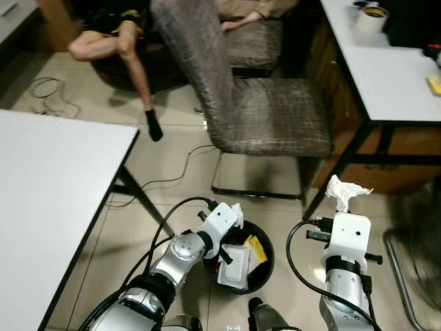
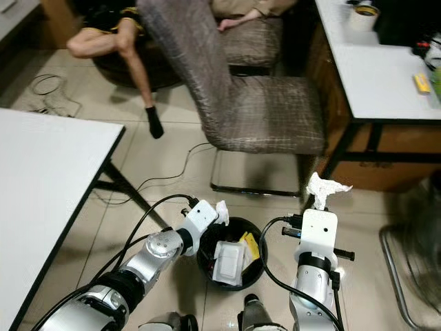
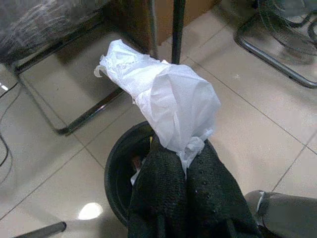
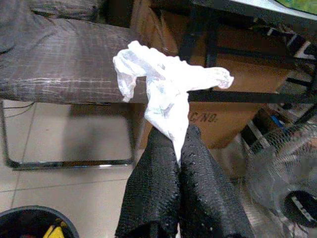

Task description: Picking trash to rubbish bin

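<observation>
my left hand is clenched on a white plastic wrapper over the bin rim at lower centre; my right hand grips a tissue beside it. released now, the tissue can fall on the floor.

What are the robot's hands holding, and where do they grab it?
Each hand pinches a crumpled white item by its lower end: the left hand holds a plastic wrapper over the black bin; the right hand holds the tissue beside it.

head stereo pair steeply down over bin; wrist views close along fingers
</observation>
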{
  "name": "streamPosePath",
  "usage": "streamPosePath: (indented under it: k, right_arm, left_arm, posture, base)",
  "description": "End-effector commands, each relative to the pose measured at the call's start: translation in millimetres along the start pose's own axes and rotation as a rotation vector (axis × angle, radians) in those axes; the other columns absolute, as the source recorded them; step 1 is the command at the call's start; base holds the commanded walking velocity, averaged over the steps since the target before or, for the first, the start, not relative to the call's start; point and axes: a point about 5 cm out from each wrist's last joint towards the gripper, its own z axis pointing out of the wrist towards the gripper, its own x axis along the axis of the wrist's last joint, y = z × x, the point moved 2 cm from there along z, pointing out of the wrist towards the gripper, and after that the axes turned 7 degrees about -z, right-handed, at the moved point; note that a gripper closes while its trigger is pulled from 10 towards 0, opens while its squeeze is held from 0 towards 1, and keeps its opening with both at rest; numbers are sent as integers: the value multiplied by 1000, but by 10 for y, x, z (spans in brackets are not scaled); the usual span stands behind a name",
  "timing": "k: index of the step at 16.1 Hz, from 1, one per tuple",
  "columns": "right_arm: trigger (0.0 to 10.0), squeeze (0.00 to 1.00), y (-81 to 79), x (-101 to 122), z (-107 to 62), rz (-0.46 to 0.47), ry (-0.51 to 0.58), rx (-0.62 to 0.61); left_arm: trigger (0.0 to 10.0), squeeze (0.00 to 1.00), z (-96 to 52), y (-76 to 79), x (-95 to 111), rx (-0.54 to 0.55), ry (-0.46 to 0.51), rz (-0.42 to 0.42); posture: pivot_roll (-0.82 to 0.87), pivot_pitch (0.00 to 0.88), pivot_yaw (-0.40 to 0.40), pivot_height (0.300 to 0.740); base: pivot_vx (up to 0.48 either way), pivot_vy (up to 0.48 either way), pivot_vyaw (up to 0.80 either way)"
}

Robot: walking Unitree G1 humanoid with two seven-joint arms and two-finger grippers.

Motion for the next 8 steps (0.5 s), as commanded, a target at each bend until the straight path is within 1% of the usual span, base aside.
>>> streamPosePath:
  k: [1,8]
  right_arm:
    - [10000,0,-27,-49,-22,11,-25,-1]
    - [10000,0,-58,-148,-42,-5,-56,17]
  left_arm:
    - [10000,0,-16,31,-115,-2,-39,11]
    - [10000,0,-14,120,-218,-20,-67,26]
  posture:
    - [-9,215,79,740]
    - [-24,217,74,740]
  base:
    - [0,0,-769]
    - [0,0,-769]
